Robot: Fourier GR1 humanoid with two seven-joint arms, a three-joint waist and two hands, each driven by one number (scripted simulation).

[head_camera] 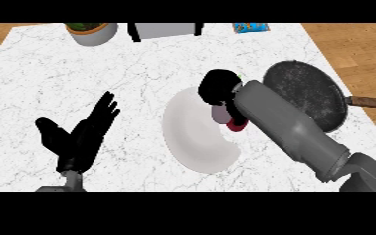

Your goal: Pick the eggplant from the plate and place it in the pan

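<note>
Your right hand [217, 87] was curled over the eggplant [229, 117], which lay mostly hidden on the plate [192, 139]; the pan [308, 94] was empty. Your left hand [81, 132] rested open.

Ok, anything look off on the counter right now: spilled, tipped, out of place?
Nothing stands out. The plate lies flat, the pan sits to its right with nothing in it, and the right hand is over the plate's upper edge, hiding most of the eggplant. The left hand rests open at lower left.
</note>
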